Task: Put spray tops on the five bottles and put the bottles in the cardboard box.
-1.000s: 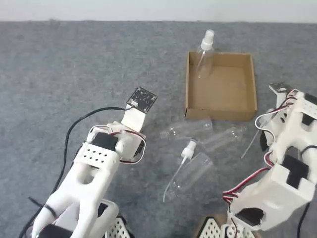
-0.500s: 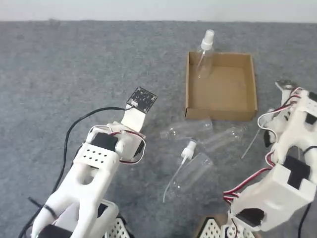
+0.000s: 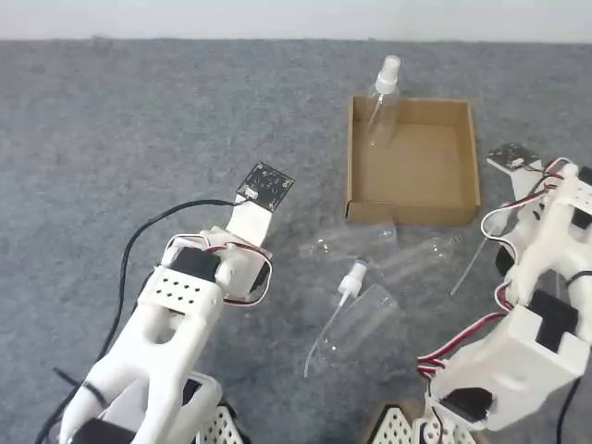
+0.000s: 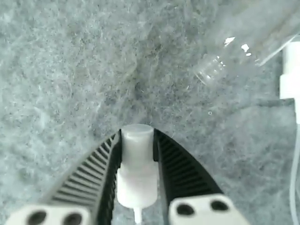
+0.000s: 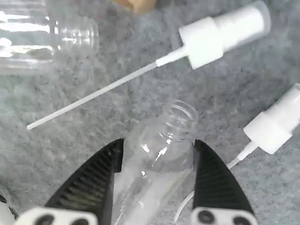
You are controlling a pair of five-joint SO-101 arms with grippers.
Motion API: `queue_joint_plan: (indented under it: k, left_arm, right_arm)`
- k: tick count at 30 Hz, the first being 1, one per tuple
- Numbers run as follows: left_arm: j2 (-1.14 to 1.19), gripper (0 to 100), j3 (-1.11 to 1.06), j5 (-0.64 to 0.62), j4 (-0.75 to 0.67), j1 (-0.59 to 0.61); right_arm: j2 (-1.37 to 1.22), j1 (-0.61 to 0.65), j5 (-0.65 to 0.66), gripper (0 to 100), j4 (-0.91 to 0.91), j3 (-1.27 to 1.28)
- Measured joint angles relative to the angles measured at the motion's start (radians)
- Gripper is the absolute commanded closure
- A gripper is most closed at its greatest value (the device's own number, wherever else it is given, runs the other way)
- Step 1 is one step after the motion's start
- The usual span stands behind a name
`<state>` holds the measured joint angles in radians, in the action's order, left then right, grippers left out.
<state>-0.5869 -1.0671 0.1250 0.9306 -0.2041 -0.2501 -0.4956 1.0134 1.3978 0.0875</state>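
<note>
In the left wrist view my left gripper [image 4: 137,136] is shut on a white spray top [image 4: 137,168], just above the grey carpet and short of an open bottle neck [image 4: 210,73]. In the right wrist view my right gripper [image 5: 158,143] is partly open around a clear topless bottle [image 5: 164,154], whose open neck points forward. Beyond it lie two loose spray tops [image 5: 225,33] [image 5: 276,124]. In the high view the cardboard box [image 3: 413,211] sits at the back right. A capped bottle [image 3: 381,102] stands at its far left corner. Clear bottles [image 3: 350,242] [image 3: 418,255] [image 3: 368,319] lie in front of the box.
The left arm [image 3: 176,314] fills the lower left of the high view, and the right arm [image 3: 541,305] stands along the right edge beside the box. A loose spray top [image 3: 352,277] with a long tube lies among the bottles. Grey carpet stretches to the left and back.
The right arm's wrist has swung a little back and left, toward the box's right side. The left arm has kept still.
</note>
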Motion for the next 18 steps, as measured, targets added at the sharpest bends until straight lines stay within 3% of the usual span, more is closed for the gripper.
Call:
queue_joint_plan:
  k: [11,18]
  left_arm:
    - [0.000,99,0.000,0.000,0.000,0.000]
    - [0.000,99,0.000,0.000,0.000,0.000]
  right_arm:
    - [0.000,-0.015,-0.020,74.9,0.000,0.000]
    - [0.000,-0.017,-0.304,74.9,0.015,0.000]
